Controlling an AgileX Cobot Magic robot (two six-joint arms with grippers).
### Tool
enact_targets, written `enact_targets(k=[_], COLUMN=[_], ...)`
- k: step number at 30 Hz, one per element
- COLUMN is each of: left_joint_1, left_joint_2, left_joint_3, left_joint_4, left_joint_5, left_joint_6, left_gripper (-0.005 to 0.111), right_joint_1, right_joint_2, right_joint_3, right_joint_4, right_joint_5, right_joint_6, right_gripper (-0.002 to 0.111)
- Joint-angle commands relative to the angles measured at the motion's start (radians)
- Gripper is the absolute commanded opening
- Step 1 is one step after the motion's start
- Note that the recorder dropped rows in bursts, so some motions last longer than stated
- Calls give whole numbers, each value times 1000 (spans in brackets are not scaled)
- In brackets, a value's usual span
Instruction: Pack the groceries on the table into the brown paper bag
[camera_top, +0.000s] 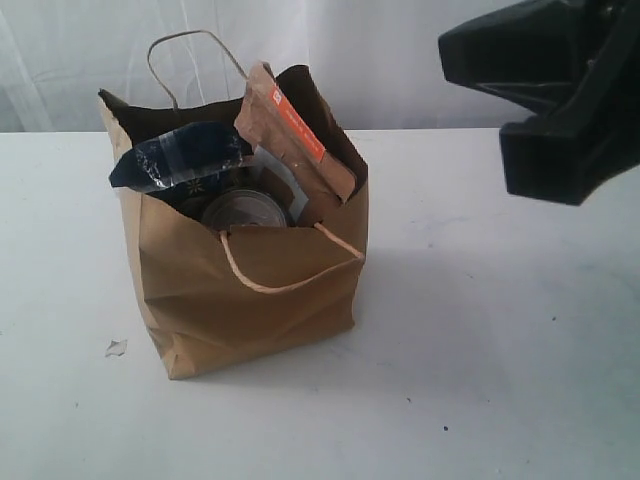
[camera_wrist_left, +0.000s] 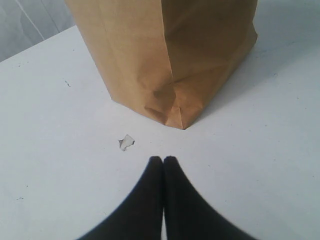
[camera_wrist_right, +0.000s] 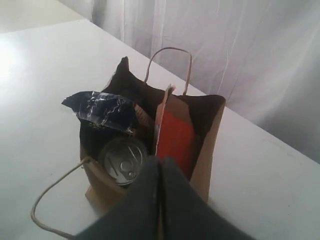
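Left gripper (camera_wrist_left: 163, 162) is closed, fingertips pressed together on nothing, well above the table (camera_wrist_left: 45, 180) and pointing nearly level toward the brown paper bag (camera_wrist_left: 165, 55). A small white scrap (camera_wrist_left: 126, 142) lies between them.

Right gripper (camera_wrist_right: 160, 163) is likewise closed and empty, facing the bag's open top. Inside, the pull-tab can (camera_wrist_right: 123, 160) sits between the dark-blue spaghetti packet (camera_wrist_right: 102, 110) and the brown pouch with orange label (camera_wrist_right: 175, 137).

From outside, the bag stands upright, packet and pouch poking above its rim, with the right arm (camera_top: 560, 90) well apart.
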Motion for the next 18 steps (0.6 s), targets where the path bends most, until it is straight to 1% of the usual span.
enact_targets(k=[1, 7, 12, 18], left_joint_1=[-1, -1, -1, -1], left_joint_2=[-4, -4, -4, -4], left_joint_3=[4, 4, 4, 4], left_joint_4=[-5, -5, -5, -5], left_joint_5=[1, 1, 1, 1], left_joint_6=[-2, -2, -2, -2], left_gripper=[0, 0, 0, 0], right_joint_1=[-5, -5, -5, -5], right_joint_2=[-6, -6, 1, 26], right_joint_3=[8, 14, 18, 18], right_joint_4=[-7, -7, 2, 2], right_joint_5=[-9, -7, 81, 98], right_joint_6=[15, 15, 25, 25], right_gripper=[0, 0, 0, 0])
